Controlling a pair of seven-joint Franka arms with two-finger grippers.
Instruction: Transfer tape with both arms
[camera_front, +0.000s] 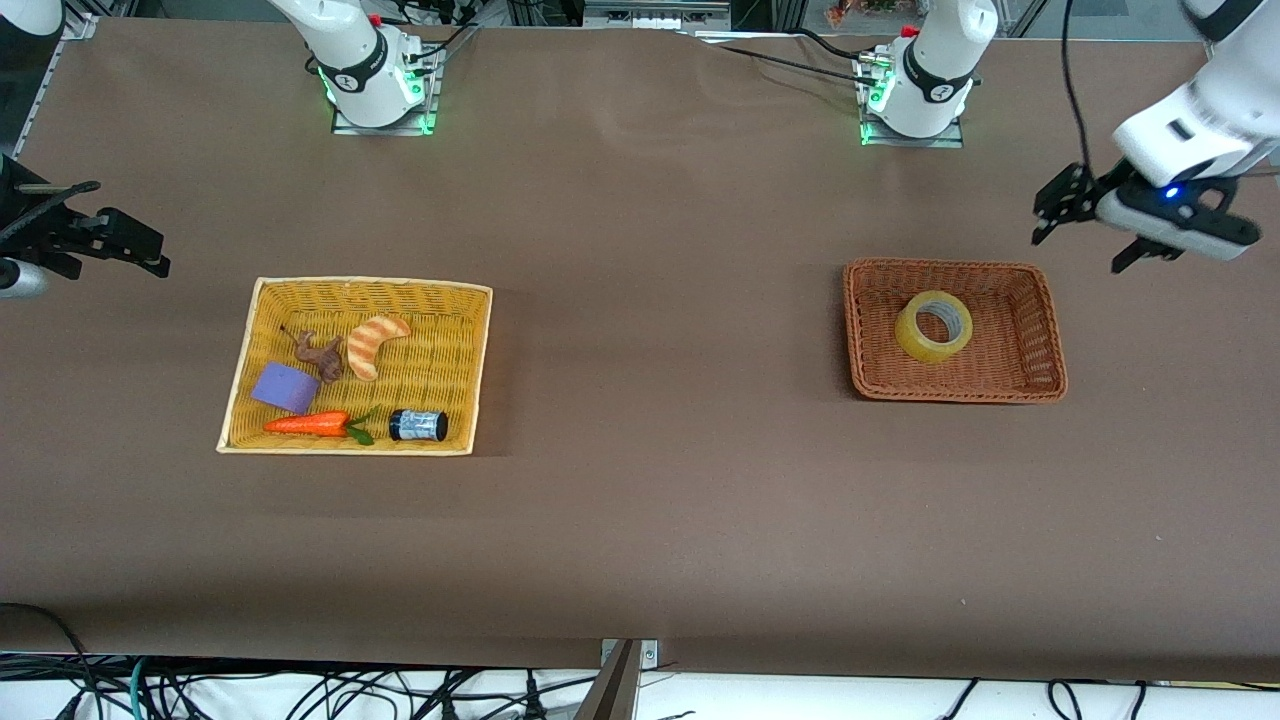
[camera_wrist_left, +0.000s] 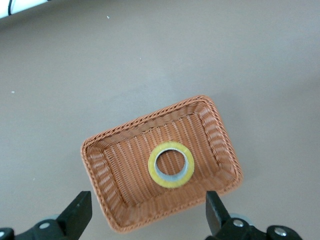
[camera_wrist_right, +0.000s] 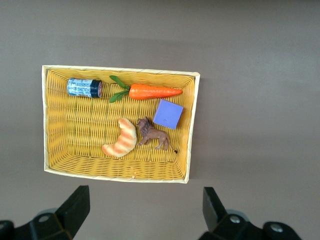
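Note:
The tape (camera_front: 935, 327), a yellowish ring with a grey-white core, lies flat in a brown wicker basket (camera_front: 1040, 340) toward the left arm's end of the table. In the left wrist view the tape (camera_wrist_left: 171, 164) sits in that basket (camera_wrist_left: 100, 170). My left gripper (camera_front: 1090, 228) is open and empty, up in the air over the table beside the brown basket. In its own view the left gripper (camera_wrist_left: 147, 197) is apart from the tape. My right gripper (camera_front: 140, 250) is open and empty over the table's edge at the right arm's end, and its own view (camera_wrist_right: 145, 192) shows bare table between its fingers.
A yellow wicker basket (camera_front: 470, 370) toward the right arm's end holds a crescent bread (camera_front: 372, 343), a toy lion (camera_front: 320, 355), a purple block (camera_front: 285, 387), a carrot (camera_front: 308, 424) and a small black cylinder (camera_front: 418, 425). Brown cloth covers the table.

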